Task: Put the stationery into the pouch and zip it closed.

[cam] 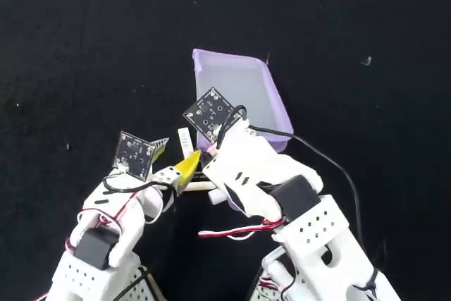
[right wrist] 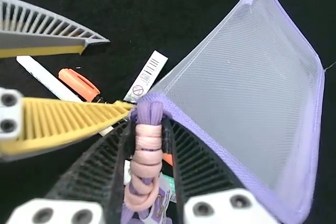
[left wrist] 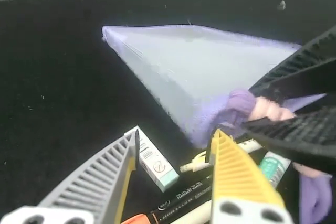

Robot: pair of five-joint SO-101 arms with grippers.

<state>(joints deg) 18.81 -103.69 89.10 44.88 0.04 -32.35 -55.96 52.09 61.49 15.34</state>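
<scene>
The high view looks down on a table [cam: 70, 68] covered in black cloth. Beyond its far edge is a pale strip of room with grey panels and some cables. A purple mesh pouch [cam: 236, 86] is near the middle of the table, its near corner held up by the right gripper. Its long axis runs from the arms toward the far edge, and its near end is hidden under the right arm. The right gripper [cam: 209, 151] sits at that near end. The left gripper [cam: 176, 153] is just beside the pouch's near left corner.

In the left wrist view, the pouch tapers away toward the table's far edge. The left gripper's grey and yellow fingers are spread apart with nothing between them. They hang above loose stationery lying just off the pouch's near corner:
- a small white box [left wrist: 155, 163] with a teal end
- a black marker [left wrist: 184, 195]
- a white pen [left wrist: 210, 161]
- a teal-labelled item [left wrist: 273, 166], partly hidden

At that same corner, the right gripper's black fingers pinch a braided purple-and-pink cord [left wrist: 252, 108].

In the right wrist view, the black fingers are clamped around the cord where it joins the pouch's corner. The mesh panel fans away from that point. An orange marker cap [right wrist: 79, 83] lies beside this corner, near the box and pen.
</scene>
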